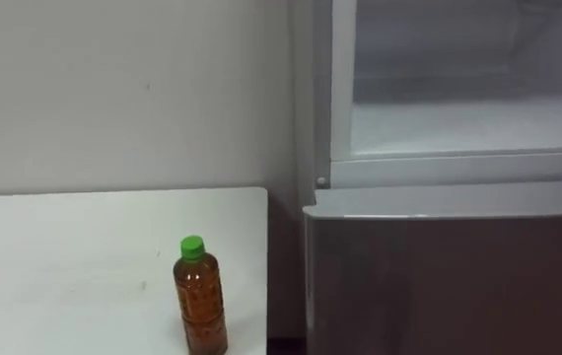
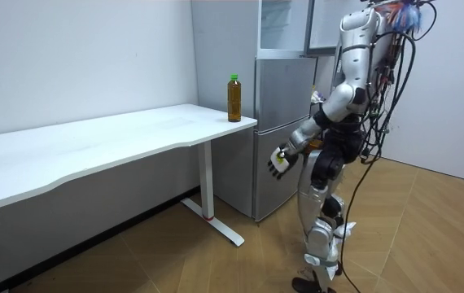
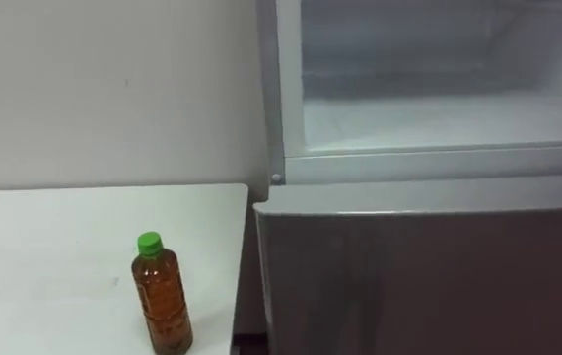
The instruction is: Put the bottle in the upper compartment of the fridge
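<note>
Bottle point(image 1: 201, 296) of brown liquid, green-capped, stands upright near the right end of the white table point(image 1: 64, 256), just beside the fridge point(image 1: 449, 281); upper compartment point(image 1: 458, 108) stands open, lower door closed; robot stands facing the fridge, left hand point(image 2: 278, 161) low before the lower door, clear of the bottle; that hand is fully open.
</note>
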Available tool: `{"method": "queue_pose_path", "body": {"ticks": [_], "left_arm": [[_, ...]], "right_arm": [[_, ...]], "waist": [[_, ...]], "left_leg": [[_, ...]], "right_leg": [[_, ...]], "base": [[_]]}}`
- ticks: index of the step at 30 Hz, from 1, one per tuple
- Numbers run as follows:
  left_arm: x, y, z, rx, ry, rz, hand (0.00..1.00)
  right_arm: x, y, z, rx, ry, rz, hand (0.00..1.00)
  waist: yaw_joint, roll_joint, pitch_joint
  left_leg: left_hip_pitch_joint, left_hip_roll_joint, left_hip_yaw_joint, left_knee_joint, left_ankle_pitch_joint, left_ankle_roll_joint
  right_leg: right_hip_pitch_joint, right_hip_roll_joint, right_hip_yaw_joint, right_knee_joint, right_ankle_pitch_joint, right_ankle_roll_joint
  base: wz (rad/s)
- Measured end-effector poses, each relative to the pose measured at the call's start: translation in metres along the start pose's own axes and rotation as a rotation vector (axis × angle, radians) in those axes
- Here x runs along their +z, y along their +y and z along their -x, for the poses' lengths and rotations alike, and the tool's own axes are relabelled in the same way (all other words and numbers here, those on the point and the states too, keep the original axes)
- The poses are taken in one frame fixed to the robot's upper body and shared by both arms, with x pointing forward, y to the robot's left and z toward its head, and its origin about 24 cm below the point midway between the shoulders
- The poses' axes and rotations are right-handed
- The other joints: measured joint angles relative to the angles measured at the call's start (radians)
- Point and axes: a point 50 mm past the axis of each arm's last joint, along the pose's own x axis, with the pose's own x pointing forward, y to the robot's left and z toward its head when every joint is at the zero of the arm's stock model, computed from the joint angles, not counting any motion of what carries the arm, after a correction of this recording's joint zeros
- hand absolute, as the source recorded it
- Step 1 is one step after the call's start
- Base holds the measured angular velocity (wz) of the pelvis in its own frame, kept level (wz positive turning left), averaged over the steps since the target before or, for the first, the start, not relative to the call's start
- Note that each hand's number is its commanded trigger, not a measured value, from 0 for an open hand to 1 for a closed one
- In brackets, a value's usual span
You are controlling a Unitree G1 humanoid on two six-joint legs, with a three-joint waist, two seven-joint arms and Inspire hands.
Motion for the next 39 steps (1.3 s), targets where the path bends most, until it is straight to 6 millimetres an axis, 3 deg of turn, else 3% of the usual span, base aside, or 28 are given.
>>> {"method": "queue_pose_path", "body": {"ticks": [11,14,18,23,39], "left_arm": [[-0.071,0.020,0.022,0.392,0.130,0.311,0.00],[-0.085,0.029,0.034,0.512,0.156,0.388,0.00],[-0.103,0.032,0.046,0.621,0.233,0.425,0.00],[-0.111,0.029,0.048,0.668,0.299,0.386,0.00],[-0.102,0.028,0.039,0.668,0.319,0.303,0.00]], "right_arm": [[-0.023,-0.004,0.005,0.017,0.020,-0.019,0.00],[-0.028,-0.005,0.007,0.031,0.030,-0.034,0.00],[-0.032,-0.010,0.009,0.022,0.030,-0.078,0.00],[-0.040,-0.012,0.011,0.005,0.049,-0.089,0.00],[-0.040,-0.015,0.011,-0.014,0.049,-0.106,0.00]], "waist": [[0.041,-0.004,-0.0049],[0.063,-0.018,-0.0068],[0.062,-0.019,-0.0064],[0.060,-0.012,-0.0065],[0.054,0.002,-0.0102]], "left_leg": [[0.028,-0.011,-0.025,-0.015,-0.002,0.004],[0.036,-0.011,-0.024,-0.021,-0.002,0.004],[0.044,-0.011,-0.026,-0.033,-0.004,0.006],[0.042,-0.011,-0.027,-0.035,-0.005,0.008],[0.042,-0.011,-0.025,-0.034,-0.005,0.008]], "right_leg": [[0.038,-0.012,-0.026,0.002,-0.020,0.013],[0.039,-0.010,-0.026,0.002,-0.017,0.010],[0.052,-0.010,-0.026,-0.002,-0.019,0.013],[0.050,-0.011,-0.022,-0.001,-0.019,0.015],[0.036,-0.006,0.003,0.003,-0.018,0.014]], "base": [[0.10],[-0.03],[0.00],[0.01],[-0.03]]}}
